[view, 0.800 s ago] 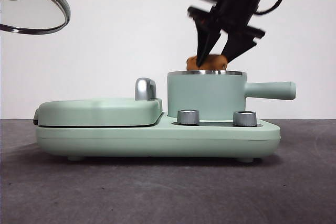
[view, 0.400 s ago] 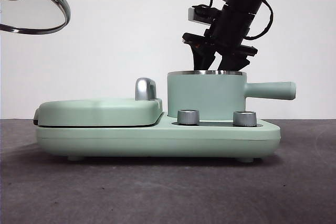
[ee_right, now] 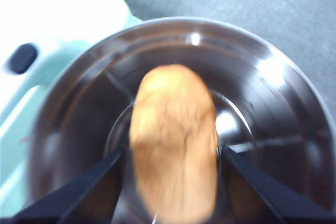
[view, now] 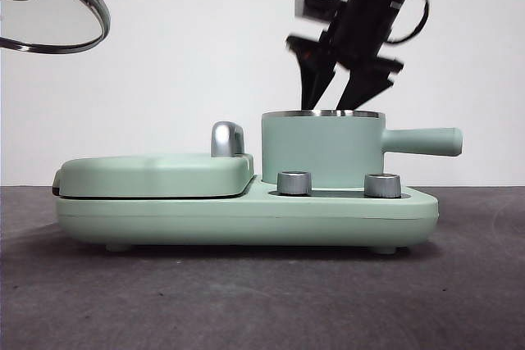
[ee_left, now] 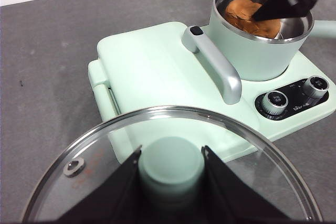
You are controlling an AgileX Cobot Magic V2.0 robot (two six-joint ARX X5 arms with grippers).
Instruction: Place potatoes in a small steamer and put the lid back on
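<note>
Potato (ee_right: 173,140) lying on the steel bottom inside the small steamer (view: 321,149), seated on the mint-green cooker base (view: 246,211) on the table (view: 262,301). Right gripper (view: 335,97) just above the steamer's rim, fingers spread wide either side of the potato, apart from it as far as the blurred wrist view shows. Left gripper (ee_left: 171,169) off to the side, well above the table, fingers clamped on the knob of the glass lid (ee_left: 173,166). Flat griddle cover (view: 156,174) closed beside the steamer.
</note>
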